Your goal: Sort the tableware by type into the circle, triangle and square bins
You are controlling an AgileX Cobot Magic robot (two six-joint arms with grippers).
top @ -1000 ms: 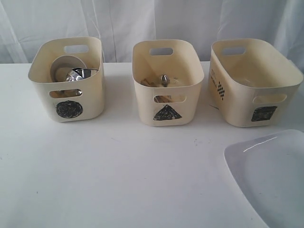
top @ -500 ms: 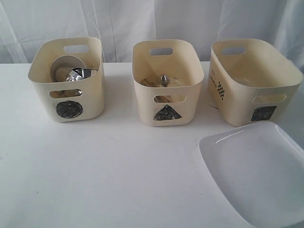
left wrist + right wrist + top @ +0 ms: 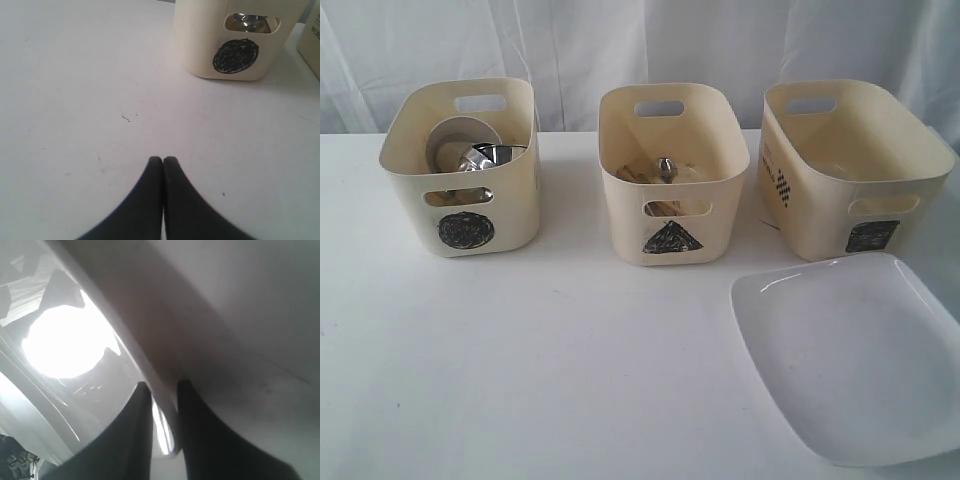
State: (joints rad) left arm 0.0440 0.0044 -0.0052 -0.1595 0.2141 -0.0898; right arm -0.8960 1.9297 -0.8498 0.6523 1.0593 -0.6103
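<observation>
Exterior camera looks down across table [image 3: 520, 350]; low left wrist view shares circle bin [image 3: 515, 200]; right wrist view hugs plate [image 3: 215, 325].

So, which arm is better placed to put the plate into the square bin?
Right: the right gripper holds the plate by its rim, beside the square bin. The left gripper is shut, empty, near the circle bin.

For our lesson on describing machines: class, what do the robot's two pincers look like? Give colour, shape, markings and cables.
The left pincer has two smooth matte black fingers, broad at the base and curving in to narrow rounded tips. The right pincer looks alike: two dark tapering fingers. No markings, cables or arm links show in any view.
</observation>
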